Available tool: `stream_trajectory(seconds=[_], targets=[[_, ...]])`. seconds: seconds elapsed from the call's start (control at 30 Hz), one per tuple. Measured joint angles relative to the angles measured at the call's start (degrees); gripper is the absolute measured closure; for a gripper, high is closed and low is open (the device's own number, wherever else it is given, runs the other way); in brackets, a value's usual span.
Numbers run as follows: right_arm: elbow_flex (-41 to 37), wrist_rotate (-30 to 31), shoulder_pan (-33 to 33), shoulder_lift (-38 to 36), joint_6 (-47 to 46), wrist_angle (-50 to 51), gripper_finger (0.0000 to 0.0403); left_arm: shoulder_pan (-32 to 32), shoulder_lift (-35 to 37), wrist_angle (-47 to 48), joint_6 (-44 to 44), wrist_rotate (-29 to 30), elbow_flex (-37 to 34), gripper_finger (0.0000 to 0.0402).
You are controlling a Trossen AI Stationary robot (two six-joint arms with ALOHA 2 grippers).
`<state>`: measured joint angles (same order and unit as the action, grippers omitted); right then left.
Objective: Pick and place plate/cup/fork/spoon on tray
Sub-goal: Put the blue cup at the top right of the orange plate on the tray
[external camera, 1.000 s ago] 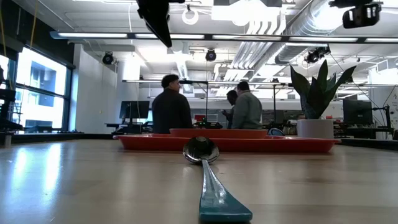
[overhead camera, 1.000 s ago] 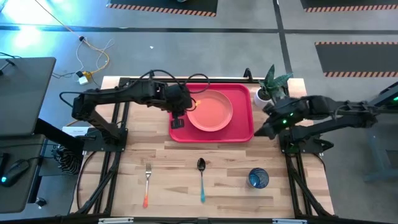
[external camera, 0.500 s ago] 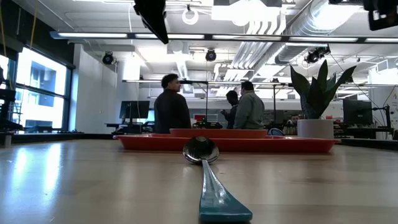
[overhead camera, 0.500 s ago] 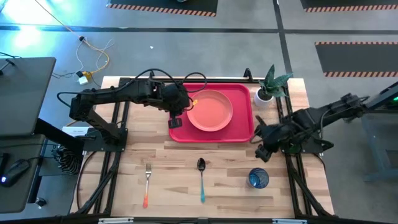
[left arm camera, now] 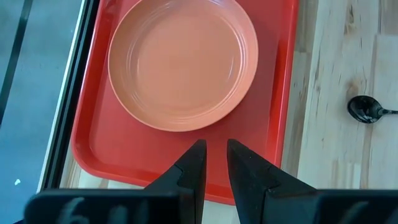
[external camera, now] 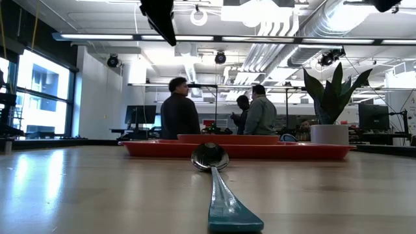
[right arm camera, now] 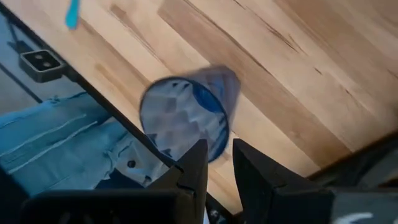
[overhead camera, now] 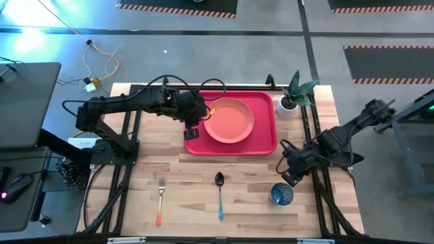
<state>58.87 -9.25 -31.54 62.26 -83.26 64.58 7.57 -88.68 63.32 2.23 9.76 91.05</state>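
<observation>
The salmon-pink plate (overhead camera: 229, 120) lies flat inside the red tray (overhead camera: 264, 139) at the table's far middle. It also shows in the left wrist view (left arm camera: 183, 62). My left gripper (overhead camera: 192, 127) hovers slightly open over the tray's left part (left arm camera: 273, 93), beside the plate. The blue-purple cup (overhead camera: 281, 195) stands upright on the table near the front right. My right gripper (overhead camera: 290, 177) is slightly open just above and behind the cup (right arm camera: 186, 115), touching nothing. The fork (overhead camera: 161, 200) and the teal-handled spoon (overhead camera: 220, 193) lie flat near the front edge.
A white pot with a green plant (overhead camera: 293, 95) stands at the tray's far right corner. Bare wood lies between the tray and the cutlery. In the low view, people stand in the room behind the tray (external camera: 237, 150).
My right gripper has moved from beside the tray's right edge toward the table's near edge, and now sits close to the cup. The cup, plate, fork and spoon have stayed where they were.
</observation>
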Motion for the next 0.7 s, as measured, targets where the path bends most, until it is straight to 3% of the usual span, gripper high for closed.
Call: stream_trajectory(seconds=[0.47,0.7], targets=[[0.00,-0.20,-4.44,0.82,-7.34,-0.55,0.0332,0.00,-0.01,0.01,-0.75,0.00,0.00,0.0346],[0.00,0.21,-5.04,4.94,-6.70,-0.57,0.0279,0.00,-0.02,0.01,-2.02,0.00,0.00,0.0346]])
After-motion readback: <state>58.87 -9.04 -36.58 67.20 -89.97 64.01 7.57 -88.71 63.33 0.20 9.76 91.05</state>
